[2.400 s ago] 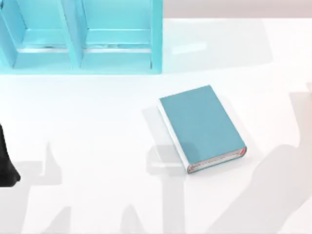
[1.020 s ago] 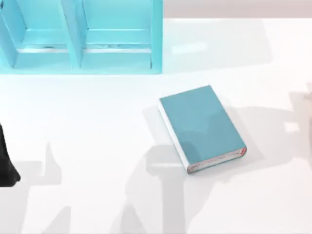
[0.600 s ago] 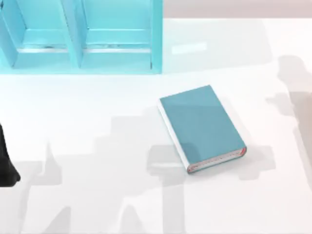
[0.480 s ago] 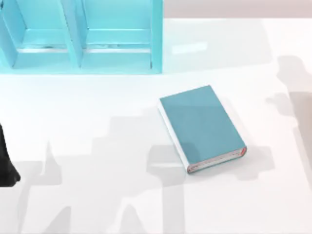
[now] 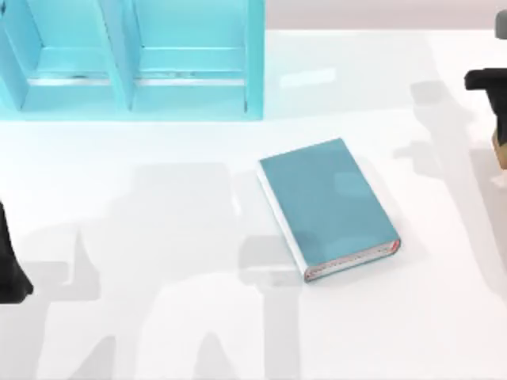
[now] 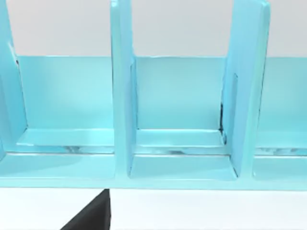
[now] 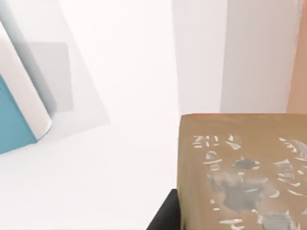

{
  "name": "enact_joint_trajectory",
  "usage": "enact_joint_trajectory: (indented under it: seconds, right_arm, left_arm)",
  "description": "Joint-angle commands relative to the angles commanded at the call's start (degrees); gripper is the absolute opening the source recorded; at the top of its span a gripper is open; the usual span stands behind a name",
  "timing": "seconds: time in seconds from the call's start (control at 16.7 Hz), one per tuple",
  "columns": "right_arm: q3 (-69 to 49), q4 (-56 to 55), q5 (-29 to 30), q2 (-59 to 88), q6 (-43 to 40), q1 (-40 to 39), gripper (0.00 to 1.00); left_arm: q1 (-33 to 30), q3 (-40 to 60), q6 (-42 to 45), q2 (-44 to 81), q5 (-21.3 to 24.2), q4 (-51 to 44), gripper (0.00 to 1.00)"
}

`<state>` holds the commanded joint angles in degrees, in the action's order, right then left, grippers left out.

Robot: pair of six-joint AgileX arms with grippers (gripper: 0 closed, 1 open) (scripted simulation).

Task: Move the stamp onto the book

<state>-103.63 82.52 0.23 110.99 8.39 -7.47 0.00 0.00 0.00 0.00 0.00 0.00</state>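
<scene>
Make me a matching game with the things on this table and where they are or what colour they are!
Things:
1. book
2. stamp
3. shelf unit
4. left arm

Clues:
A. tan-brown block with a pale mark, close up in the right wrist view
B. black shape at the table's left edge
C. big and turquoise, at the far left of the table
D. teal cover, lying flat in the middle of the table

Pairs: 1-D, 2-A, 3-C, 4-B

The right end effector is at the table's right edge, with the stamp.
</scene>
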Motion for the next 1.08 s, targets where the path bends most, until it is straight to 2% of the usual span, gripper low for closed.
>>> enact_joint_trajectory:
  seconds: [0.54,1.08]
  right_arm:
    - [-16.1,-3.9,0.1,20.2,22.6,-22.1,0.0]
    - [-17.7,-3.8,0.0,21.6,24.4,-23.7,0.0]
  left_arm:
    - [0.0,0.0,0.0,0.0,0.0,0.0,1.0]
    - [0.0,0.0,0.0,0.0,0.0,0.0,1.0]
